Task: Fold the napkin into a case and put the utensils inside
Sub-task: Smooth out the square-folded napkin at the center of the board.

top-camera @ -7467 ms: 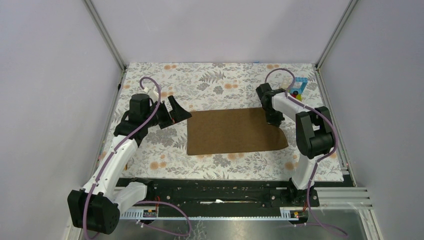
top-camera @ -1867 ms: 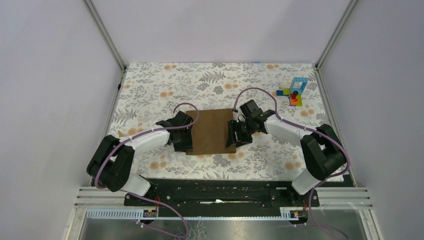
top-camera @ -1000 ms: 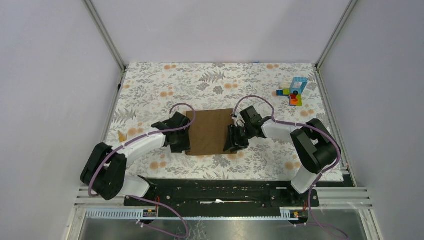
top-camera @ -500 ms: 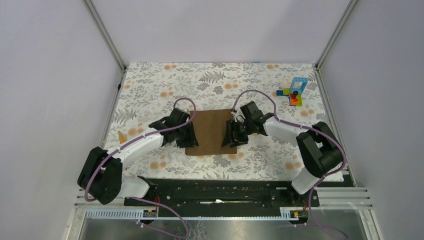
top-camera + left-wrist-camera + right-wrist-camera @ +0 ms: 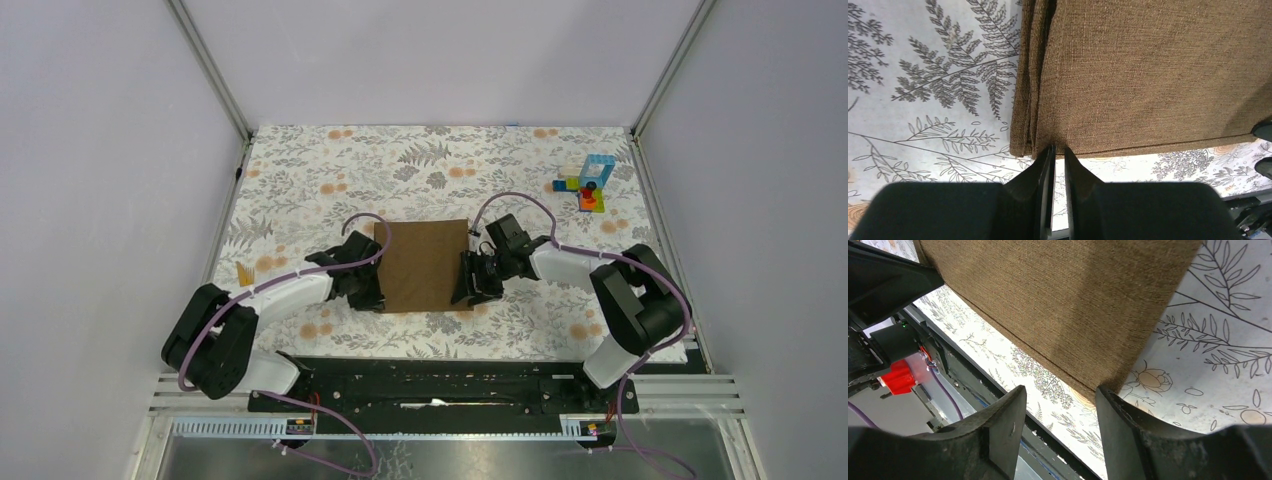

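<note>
Top view: the folded napkin lies on the table between both arms, the utensils well apart to its left; left wrist: left end effector almost together at the napkin's near edge, cloth pinched or not I cannot tell; right wrist: right end effector apart, straddling a napkin corner.

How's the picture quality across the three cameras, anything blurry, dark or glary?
Top external view: soft, even light, no glare, only faint shadows on the table covering. Left wrist view: the napkin weave is crisp; the left gripper is a dark, featureless shape. Right wrist view: napkin weave sharp, the right gripper dark and soft-edged near the lens.
</note>
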Motion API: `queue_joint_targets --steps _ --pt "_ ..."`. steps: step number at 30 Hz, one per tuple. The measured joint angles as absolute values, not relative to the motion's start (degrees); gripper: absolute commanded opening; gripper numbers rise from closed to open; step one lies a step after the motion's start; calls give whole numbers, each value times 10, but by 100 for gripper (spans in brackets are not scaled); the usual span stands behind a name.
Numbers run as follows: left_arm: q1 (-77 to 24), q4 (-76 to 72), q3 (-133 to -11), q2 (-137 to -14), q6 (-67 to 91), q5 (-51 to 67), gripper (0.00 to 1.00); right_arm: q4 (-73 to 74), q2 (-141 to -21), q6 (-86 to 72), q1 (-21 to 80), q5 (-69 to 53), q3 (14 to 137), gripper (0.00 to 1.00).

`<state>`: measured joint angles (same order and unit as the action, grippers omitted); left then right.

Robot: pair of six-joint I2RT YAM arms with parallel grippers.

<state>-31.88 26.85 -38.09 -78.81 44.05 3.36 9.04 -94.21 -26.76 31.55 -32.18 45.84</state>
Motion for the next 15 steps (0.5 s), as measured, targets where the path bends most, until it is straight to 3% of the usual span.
queue_joint_targets --steps 7,15 --pt "-316 307 -395 -764 435 5 44 125 -924 -257 315 -306 477 66" --pt "-316 283 -474 -785 424 31 49 110 -955 -258 315 -323 559 67"
